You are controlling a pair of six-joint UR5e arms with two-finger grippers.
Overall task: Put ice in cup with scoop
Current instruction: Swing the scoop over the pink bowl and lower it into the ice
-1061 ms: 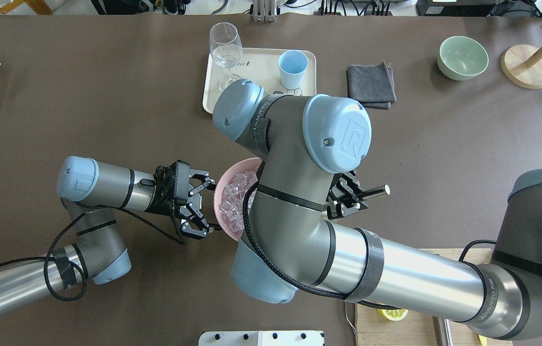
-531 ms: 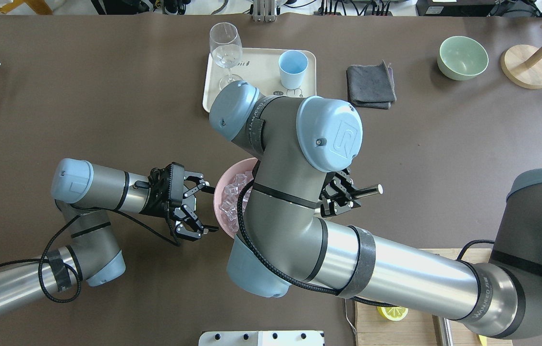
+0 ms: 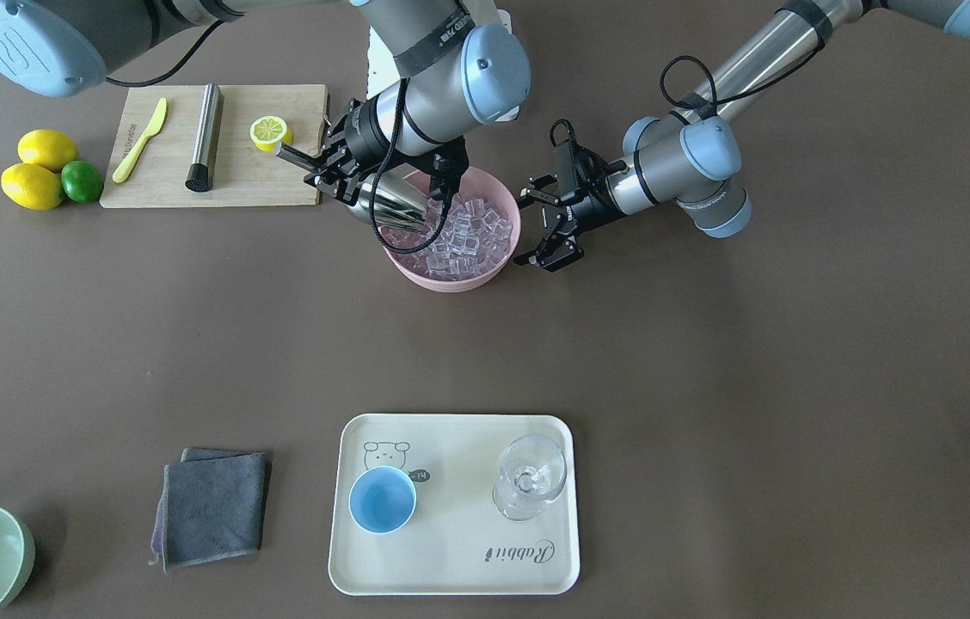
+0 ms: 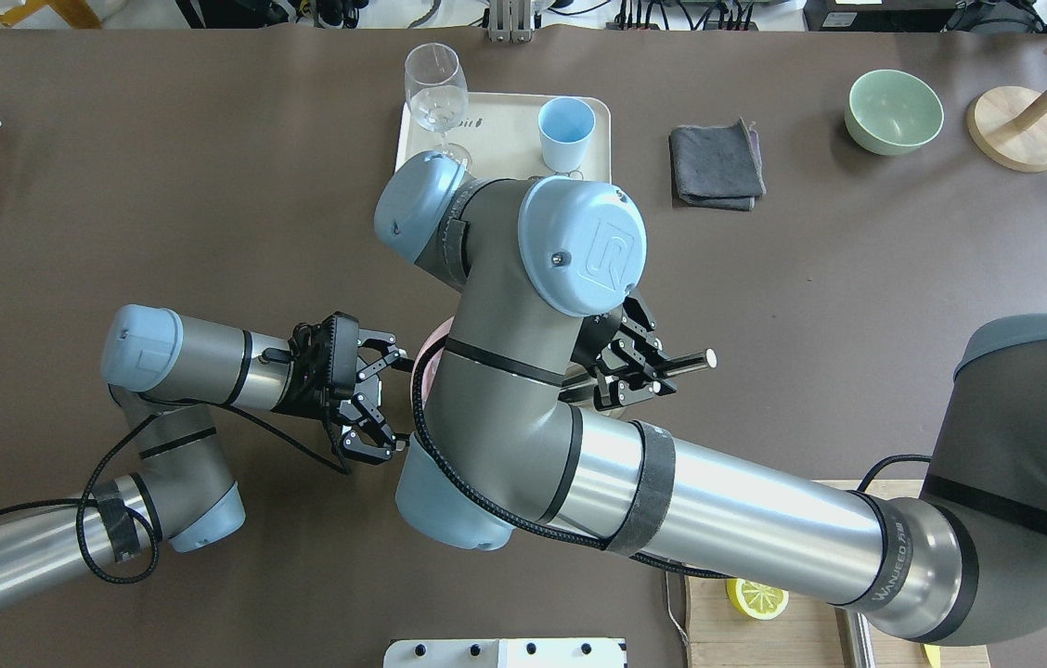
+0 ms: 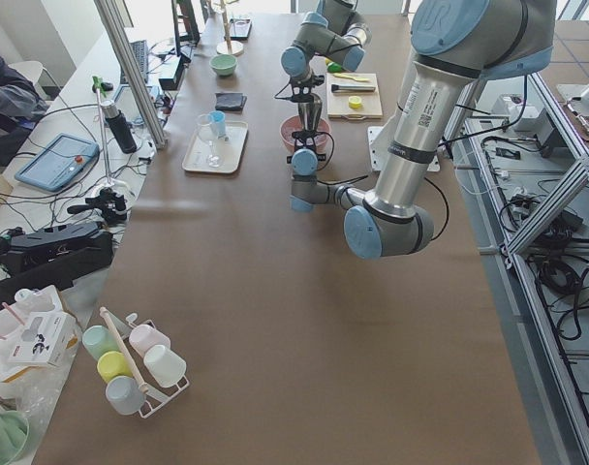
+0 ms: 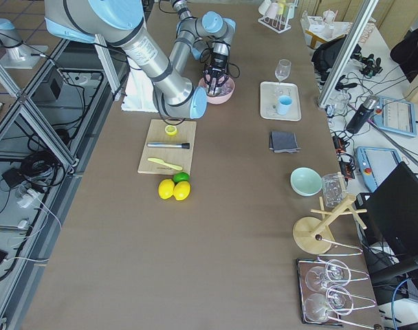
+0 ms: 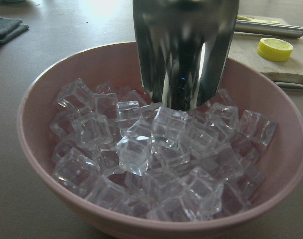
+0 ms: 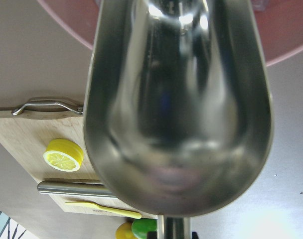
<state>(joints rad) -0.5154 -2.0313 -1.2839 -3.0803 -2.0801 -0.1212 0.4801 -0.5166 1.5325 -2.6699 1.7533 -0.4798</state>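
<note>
Brown worktop (image 3: 709, 370), both arms at the pink bowl (image 3: 451, 285) on the robot's side. Bowl is heaped with ice (image 3: 472, 230).

Right end effector (image 3: 326, 174) is clamped on the tubular handle of the scoop (image 3: 390, 206). Handle end pokes out past the fingers, away from the bowl. Scoop is tilted steeply, trough mouth down over the bowl's rim on the cutting-board side, front lip right at the top layer of cubes. Left wrist view: lip meets the cubes toward the far side of the pile; can't tell if it's dug in or only touching. Right wrist view: trough inside reads as bare shiny metal.

Left end effector (image 3: 537, 232) sits at the opposite side of the bowl, jaws spread wide, holding nothing, fingertips just beside the rim. Can't tell whether they touch the rim.

Cup (image 3: 382, 500) is well apart from both end effectors, upright on the cream tray (image 3: 451, 572) on the operators' side of the worktop, next to a stemmed glass (image 3: 530, 477). Grey cloth (image 3: 214, 507) lies beside the tray.

Cutting board (image 3: 279, 185) with half a lemon (image 3: 270, 131) and a steel cylinder (image 3: 205, 137) is just beside the bowl, on the right end effector's side.
</note>
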